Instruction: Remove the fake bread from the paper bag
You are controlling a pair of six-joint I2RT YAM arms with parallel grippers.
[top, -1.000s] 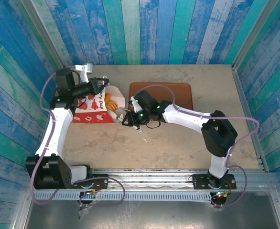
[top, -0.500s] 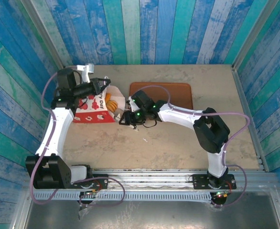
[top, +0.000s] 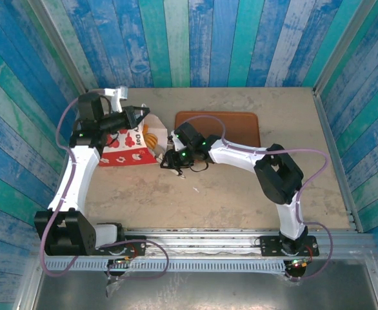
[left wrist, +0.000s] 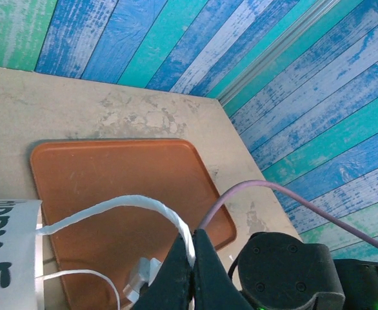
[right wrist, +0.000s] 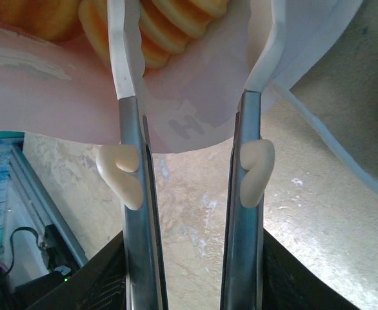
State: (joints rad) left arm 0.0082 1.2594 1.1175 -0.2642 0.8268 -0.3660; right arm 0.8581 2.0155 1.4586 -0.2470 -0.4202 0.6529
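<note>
We see a tan table [top: 240, 187], its top worn and blotched with paler scuffed patches, closed in on three sides by walls [top: 195, 39] of blue, teal and green painted planks. In the left wrist view the same mottled table [left wrist: 111, 110] runs back to the corner where the plank walls [left wrist: 286, 84] meet.

The paper bag [top: 128, 147] lies on its side on the left part of the table, red patterned half toward the near edge and mouth facing right. Just beyond its mouth a flat brown tray [top: 228, 126] rests against the back of the table. The fake bread [top: 151, 137] shows as an orange-gold patch inside the open mouth.

The left gripper [top: 137, 116] is raised at the bag's upper edge. From its own camera, the left gripper [left wrist: 192, 248] has its fingers pressed together on the white cord handle [left wrist: 131, 203], which loops up over the tray [left wrist: 124, 181]. A corner of the bag [left wrist: 8, 252] with dark lettering sits at lower left.

The right gripper [top: 169, 158] is low at the bag's mouth. Its wrist view shows the right gripper [right wrist: 192, 64] with fingers spread apart, closing on the bread, white tips reaching into the bag [right wrist: 195, 123] toward the ridged bread [right wrist: 169, 26] (we cannot tell whether the tips touch it). Speckled table [right wrist: 195, 213] shows between the fingers.
</note>
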